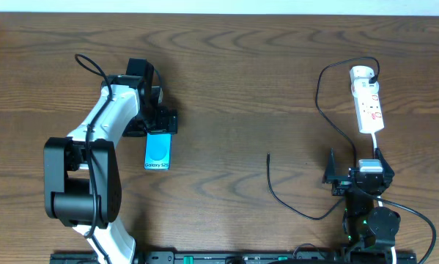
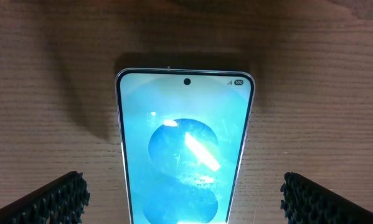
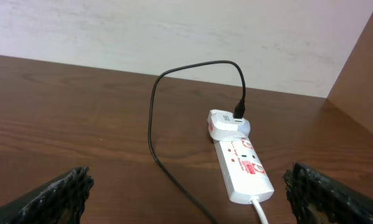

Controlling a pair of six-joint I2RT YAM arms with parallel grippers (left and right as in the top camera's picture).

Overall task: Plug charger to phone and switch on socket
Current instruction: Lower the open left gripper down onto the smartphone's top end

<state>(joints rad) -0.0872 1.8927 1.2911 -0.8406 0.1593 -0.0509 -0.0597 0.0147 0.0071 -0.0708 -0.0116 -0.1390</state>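
Left hand (image 1: 159, 122) wide open, jaws spread. It hangs over one end of the phone (image 1: 157, 152). The phone lies flat on the surface (image 1: 241, 73), screen up and lit light blue. The end lettered "Galaxy S25" shows clear of the hand in the overhead view. From the left wrist I see the left hand (image 2: 186, 202) straddling the phone (image 2: 185, 149). One finger stands off each long edge, bare wood shows between pad and phone, and nothing touches. The camera-dot end of the phone points away from the fingers.

Right hand (image 1: 357, 167) also wide open and holding nothing. It sits on the other side of the surface, just short of the near end of the socket (image 1: 369, 103). From the right wrist, the right hand (image 3: 192, 202) looks along the surface at the socket (image 3: 243, 168). The white strip carries red marks, and a round white plug (image 3: 226, 123) sits at its far end.

The charger (image 1: 278, 194) leaves that plug (image 1: 361, 73) as a thin black cable (image 3: 152, 118). It loops out to the side and runs back past the right hand. It then curls across the wood, and its free tip lies loose between the two hands. The tip is nearer the right hand and well apart from the phone. It is not plugged in. I cannot read the switch positions from here.
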